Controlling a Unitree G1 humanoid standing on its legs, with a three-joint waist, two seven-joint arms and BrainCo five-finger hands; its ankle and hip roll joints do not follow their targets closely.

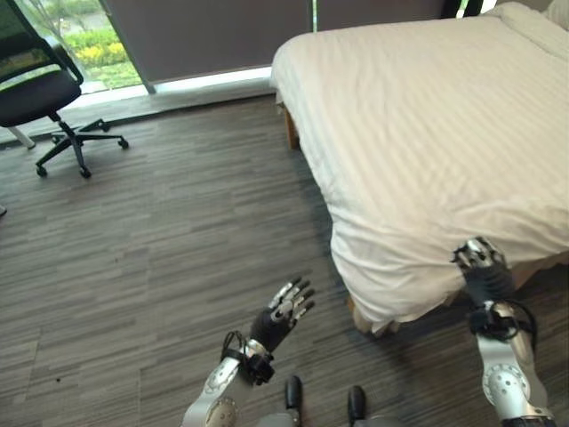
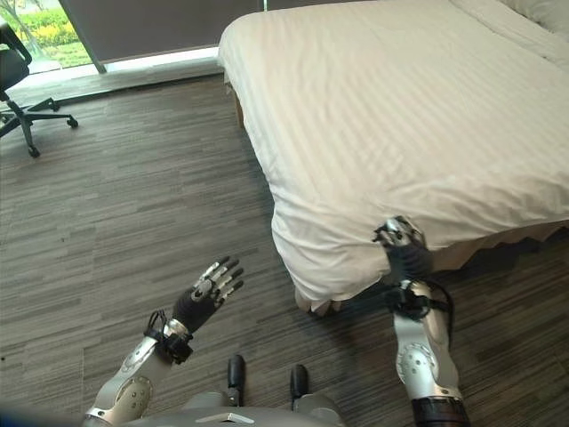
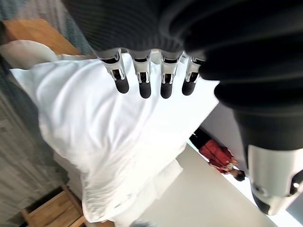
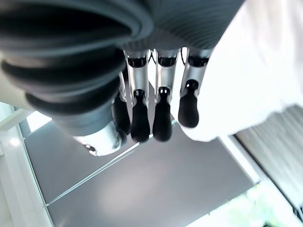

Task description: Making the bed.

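Note:
A bed with a smooth white striped duvet (image 1: 427, 133) takes up the right side of the eye views. Its near corner (image 2: 311, 285) hangs down over the wooden frame. My left hand (image 1: 283, 313) is held over the floor, left of that corner and apart from it, with its fingers (image 3: 144, 80) straight and open. My right hand (image 1: 481, 265) is raised in front of the duvet's hanging foot edge. Its fingers (image 4: 161, 118) are relaxed and hold nothing. White cloth (image 4: 265, 71) shows just past them.
A black office chair (image 1: 44, 89) stands at the far left by the window. Grey wood-look floor (image 1: 178, 231) lies between it and the bed. A pillow (image 1: 560, 11) lies at the bed's head. A wooden bed leg (image 1: 291, 133) shows under the far side. A person in red (image 3: 215, 156) stands beyond the bed.

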